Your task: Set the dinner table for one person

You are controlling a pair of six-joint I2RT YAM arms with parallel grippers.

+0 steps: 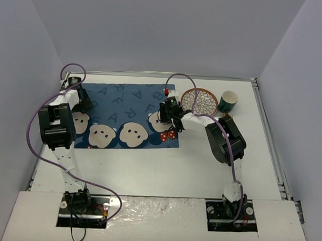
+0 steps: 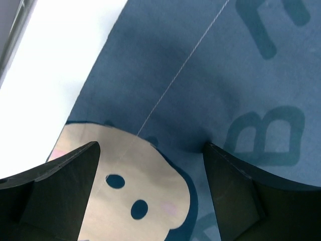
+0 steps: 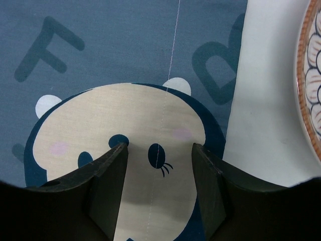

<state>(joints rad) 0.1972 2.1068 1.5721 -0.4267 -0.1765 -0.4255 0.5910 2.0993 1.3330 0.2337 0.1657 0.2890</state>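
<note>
I am holding both pairs spread and gripping nothing: left jaws over the left end of the mat, right jaws low at its right edge. The worktop is lying stiff and fixed beneath everything, offering no grip. I am judging the plate fragile, best pinched by its rim.

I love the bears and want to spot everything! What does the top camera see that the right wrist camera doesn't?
Only the top view: the small dark green cup, the left gripper, and the whole blue cloth placemat with white bear faces. Only the right wrist view: one bear's eye with lashes and a thin white seam line. Both: the right gripper, open above the placemat, the round patterned plate with an orange rim, and the large white tabletop.
</note>
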